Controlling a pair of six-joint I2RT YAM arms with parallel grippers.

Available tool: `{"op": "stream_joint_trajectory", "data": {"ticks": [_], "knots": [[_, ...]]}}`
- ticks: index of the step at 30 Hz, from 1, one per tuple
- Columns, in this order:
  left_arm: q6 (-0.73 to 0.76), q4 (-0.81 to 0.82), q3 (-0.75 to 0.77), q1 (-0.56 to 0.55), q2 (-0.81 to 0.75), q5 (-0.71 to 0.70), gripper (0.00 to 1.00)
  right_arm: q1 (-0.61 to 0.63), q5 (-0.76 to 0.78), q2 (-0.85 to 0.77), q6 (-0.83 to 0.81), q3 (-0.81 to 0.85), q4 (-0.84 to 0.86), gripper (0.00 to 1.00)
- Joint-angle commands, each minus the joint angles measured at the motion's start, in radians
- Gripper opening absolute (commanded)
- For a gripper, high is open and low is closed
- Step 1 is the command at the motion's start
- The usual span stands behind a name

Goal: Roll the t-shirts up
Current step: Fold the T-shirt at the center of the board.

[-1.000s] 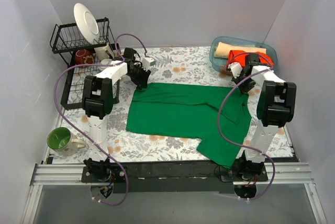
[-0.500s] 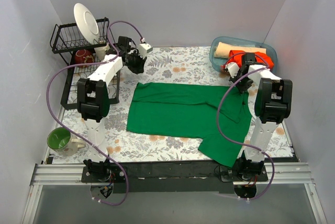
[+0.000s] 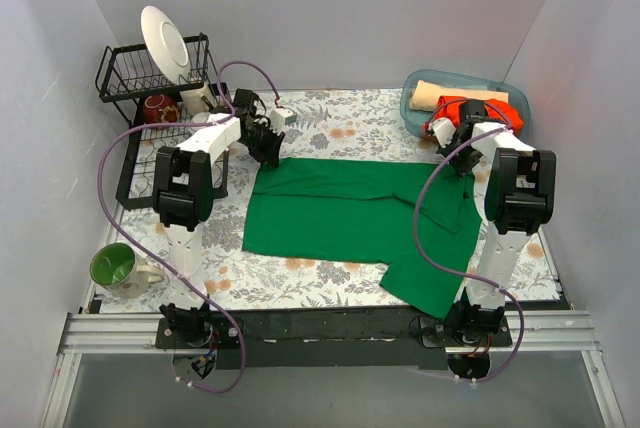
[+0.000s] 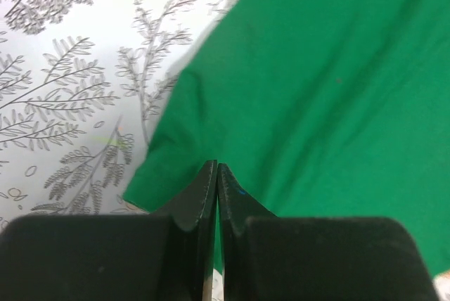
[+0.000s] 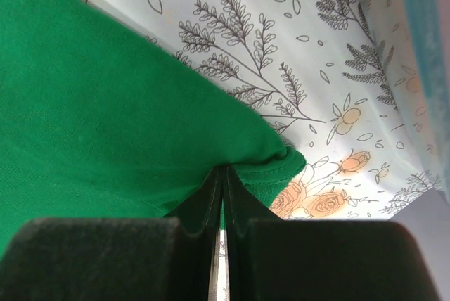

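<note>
The emerald green t-shirt [image 3: 350, 218] lies spread on the floral tablecloth, with one part hanging toward the front right. My left gripper [image 3: 268, 148] is shut with its tips over the shirt's far left corner [image 4: 330, 83]; the cloth there lies flat under the tips [image 4: 217, 167]. My right gripper [image 3: 462, 163] is shut at the shirt's far right edge. The wrist view shows the green cloth [image 5: 105, 111] puckered and pinched at its tips [image 5: 224, 169]. An orange-red t-shirt [image 3: 480, 108] and a pale tan one [image 3: 440, 91] lie in the tub.
A blue tub [image 3: 412, 108] stands at the back right, close to my right wrist. A black dish rack [image 3: 130, 83] with a white plate [image 3: 165, 43] and a red mug [image 3: 158, 106] stands at the back left. A green mug [image 3: 115, 266] sits front left.
My left gripper swung away toward the dish rack, then came back to the shirt's far left corner. My right arm shifted slightly. The shirt has hardly moved.
</note>
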Motion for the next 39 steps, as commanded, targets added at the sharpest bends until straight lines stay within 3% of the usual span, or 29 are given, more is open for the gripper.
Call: {"op": "stream_joint_trajectory", "data": {"ticks": [1, 17, 23, 25, 28, 29, 31, 34, 35, 38, 39], "knots": [[-0.032, 0.075, 0.007, 0.007, 0.034, -0.099, 0.0, 0.007, 0.007, 0.031, -0.008, 0.049, 0.01, 0.06], [-0.137, 0.198, -0.141, 0.027, -0.043, -0.35, 0.0, 0.077, 0.028, 0.084, -0.044, 0.09, 0.084, 0.06], [-0.121, 0.157, -0.109, 0.029, -0.109, -0.297, 0.0, 0.118, 0.024, 0.123, -0.018, 0.202, 0.015, 0.06], [-0.123, 0.137, -0.086, 0.029, -0.13, -0.235, 0.04, 0.119, -0.005, 0.091, 0.016, 0.245, -0.048, 0.08], [-0.144, 0.129, -0.056, 0.026, -0.175, -0.171, 0.18, 0.119, -0.071, 0.0, 0.038, 0.216, -0.074, 0.3], [-0.147, 0.126, -0.055, 0.022, -0.193, -0.159, 0.21, 0.121, -0.096, -0.024, 0.039, 0.193, -0.069, 0.54], [-0.155, 0.121, -0.063, 0.016, -0.207, -0.14, 0.25, 0.128, -0.137, -0.076, 0.038, 0.138, -0.074, 0.62], [-0.153, 0.111, -0.091, 0.012, -0.231, -0.114, 0.26, 0.139, -0.171, -0.086, 0.031, 0.099, -0.098, 0.51], [-0.15, 0.109, -0.098, 0.012, -0.238, -0.109, 0.26, 0.142, -0.179, -0.077, 0.034, 0.102, -0.114, 0.41], [-0.146, 0.101, -0.123, 0.012, -0.261, -0.105, 0.26, 0.142, -0.225, -0.024, 0.056, 0.137, -0.141, 0.26], [-0.143, 0.098, -0.126, 0.013, -0.265, -0.102, 0.26, 0.144, -0.245, 0.0, 0.062, 0.148, -0.147, 0.25]]}}
